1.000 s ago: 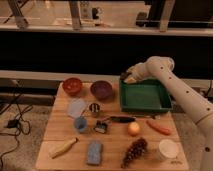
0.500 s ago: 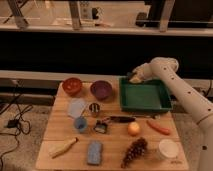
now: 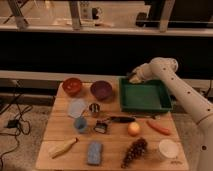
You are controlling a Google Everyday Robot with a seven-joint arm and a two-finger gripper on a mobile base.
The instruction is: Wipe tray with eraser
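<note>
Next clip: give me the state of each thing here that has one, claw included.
tray: flat on the table, interior looks bare.
claw: at the tray's far left corner; contact with the tray unclear.
purple bowl: upright, left of the tray.
red bowl: upright.
metal cup: upright.
white cup: upright.
blue sponge: lying flat.

Dark green tray (image 3: 145, 107) lies flat; shut claw (image 3: 132, 76) is at its back-left corner.
</note>
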